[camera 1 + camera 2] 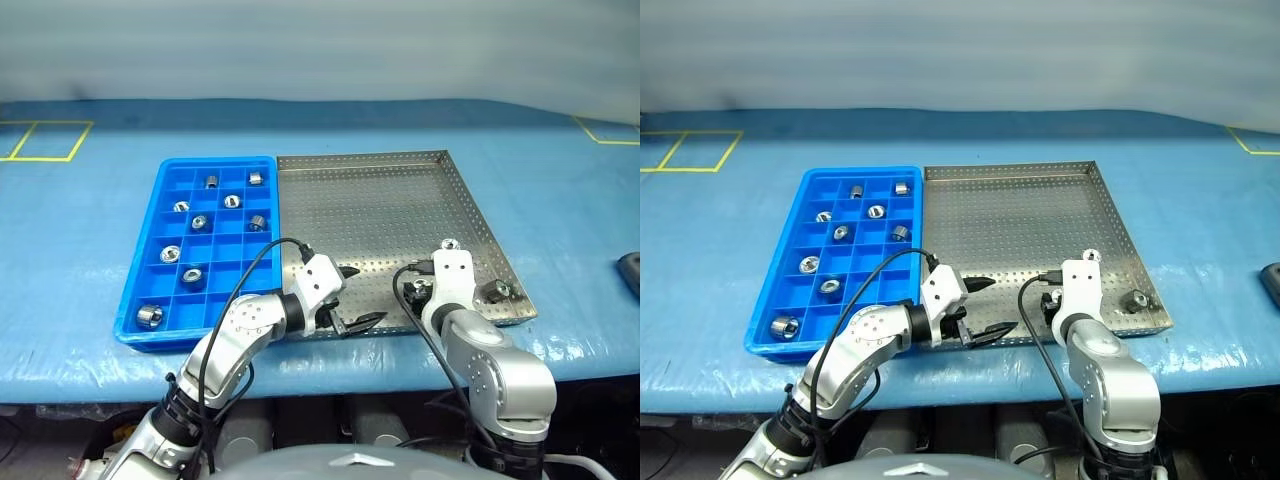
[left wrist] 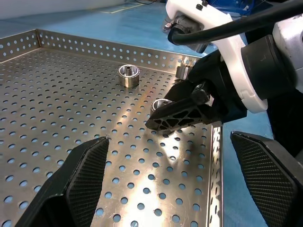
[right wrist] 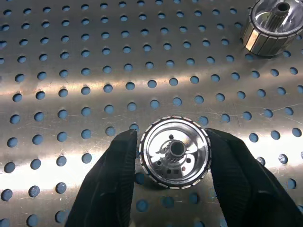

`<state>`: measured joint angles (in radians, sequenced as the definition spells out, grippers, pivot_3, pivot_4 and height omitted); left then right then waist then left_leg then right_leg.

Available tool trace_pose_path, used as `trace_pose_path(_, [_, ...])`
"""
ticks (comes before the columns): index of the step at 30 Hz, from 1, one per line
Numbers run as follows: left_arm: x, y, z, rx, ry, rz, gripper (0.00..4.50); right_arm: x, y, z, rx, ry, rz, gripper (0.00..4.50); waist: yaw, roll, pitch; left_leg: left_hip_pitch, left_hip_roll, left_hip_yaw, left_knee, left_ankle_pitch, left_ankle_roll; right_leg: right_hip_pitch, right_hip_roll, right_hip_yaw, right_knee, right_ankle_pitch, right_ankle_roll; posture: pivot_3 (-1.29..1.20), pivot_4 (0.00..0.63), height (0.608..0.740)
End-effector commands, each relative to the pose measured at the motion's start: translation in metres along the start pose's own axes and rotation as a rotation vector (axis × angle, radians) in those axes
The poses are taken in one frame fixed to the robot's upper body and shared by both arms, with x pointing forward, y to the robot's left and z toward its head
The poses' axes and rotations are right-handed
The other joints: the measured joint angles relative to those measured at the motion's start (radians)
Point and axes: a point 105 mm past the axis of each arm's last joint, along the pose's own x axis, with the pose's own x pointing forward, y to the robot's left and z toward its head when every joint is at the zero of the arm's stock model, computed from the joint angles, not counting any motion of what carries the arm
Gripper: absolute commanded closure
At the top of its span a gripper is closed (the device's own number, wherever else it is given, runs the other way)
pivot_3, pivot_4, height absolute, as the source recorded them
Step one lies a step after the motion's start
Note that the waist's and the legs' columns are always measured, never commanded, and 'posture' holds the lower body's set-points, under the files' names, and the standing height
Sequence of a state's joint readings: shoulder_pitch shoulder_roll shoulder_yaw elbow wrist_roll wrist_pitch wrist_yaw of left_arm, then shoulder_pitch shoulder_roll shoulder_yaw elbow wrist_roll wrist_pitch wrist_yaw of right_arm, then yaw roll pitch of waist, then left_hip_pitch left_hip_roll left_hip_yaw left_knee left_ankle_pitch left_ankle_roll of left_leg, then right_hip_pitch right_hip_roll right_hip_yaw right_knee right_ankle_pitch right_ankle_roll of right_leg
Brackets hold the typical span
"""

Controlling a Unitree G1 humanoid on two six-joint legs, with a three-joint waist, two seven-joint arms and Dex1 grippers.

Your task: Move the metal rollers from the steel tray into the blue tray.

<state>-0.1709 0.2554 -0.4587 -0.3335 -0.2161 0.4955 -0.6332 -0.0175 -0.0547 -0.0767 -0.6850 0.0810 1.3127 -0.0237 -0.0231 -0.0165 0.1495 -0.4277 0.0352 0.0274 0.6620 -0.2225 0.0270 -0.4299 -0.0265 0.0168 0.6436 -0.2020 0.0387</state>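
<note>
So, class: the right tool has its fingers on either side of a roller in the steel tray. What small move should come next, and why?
Probably a short lift straight up. The right tool is shut on a metal roller that looks to be still on the steel tray, so it must clear the low rim before it is carried across to the blue tray, where many compartments stand empty.

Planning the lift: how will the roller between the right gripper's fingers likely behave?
The roller looks like rigid polished metal, so probably stiff but slippery; its ribbed rim may help the fingers grip. It stands on end now; tipped sideways, it would likely roll.
</note>
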Motion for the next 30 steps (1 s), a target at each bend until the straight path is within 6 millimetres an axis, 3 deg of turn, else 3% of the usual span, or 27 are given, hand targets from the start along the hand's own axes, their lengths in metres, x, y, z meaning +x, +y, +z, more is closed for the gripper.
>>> trace_pose_path(1, [-0.002,-0.005,0.020,0.026,-0.066,-0.011,0.00,-0.001,0.007,0.009,-0.012,-0.040,0.030,2.83,0.001,0.000,0.000,0.000,0.000,0.000,0.000,0.000,0.000,0.000,0.000,0.000,0.000,0.000,0.000,0.05,0.150,0.740])
trace_pose_path(5, [-0.005,-0.001,0.024,0.003,-0.086,0.024,0.00,0.000,0.012,0.016,-0.040,-0.060,0.050,2.83,0.004,0.000,0.000,0.000,0.000,0.000,0.000,0.000,0.000,0.000,0.000,0.000,0.000,0.000,0.000,0.05,0.150,0.740])
trace_pose_path(13, [-0.023,0.025,0.042,-0.010,-0.171,0.238,0.00,0.003,0.044,0.062,-0.146,-0.217,0.172,2.83,0.019,0.001,0.001,0.000,0.000,-0.001,0.000,0.000,0.000,0.000,0.001,-0.001,0.000,0.000,0.000,0.17,0.150,0.740])
trace_pose_path(20, [-0.061,0.048,0.040,0.004,-0.177,0.480,0.00,0.000,0.103,0.107,-0.282,-0.412,0.397,2.83,0.059,0.001,0.002,0.000,-0.004,-0.002,-0.002,0.000,0.000,0.000,0.002,-0.002,0.000,0.000,-0.001,0.29,0.150,0.740])
trace_pose_path(30, [-0.108,0.055,0.030,-0.018,-0.146,0.730,0.00,-0.003,0.174,0.122,-0.394,-0.498,0.688,2.83,0.158,0.001,0.003,-0.002,-0.006,-0.005,-0.003,0.000,0.000,0.000,0.001,-0.005,-0.001,-0.001,-0.001,0.51,0.150,0.740])
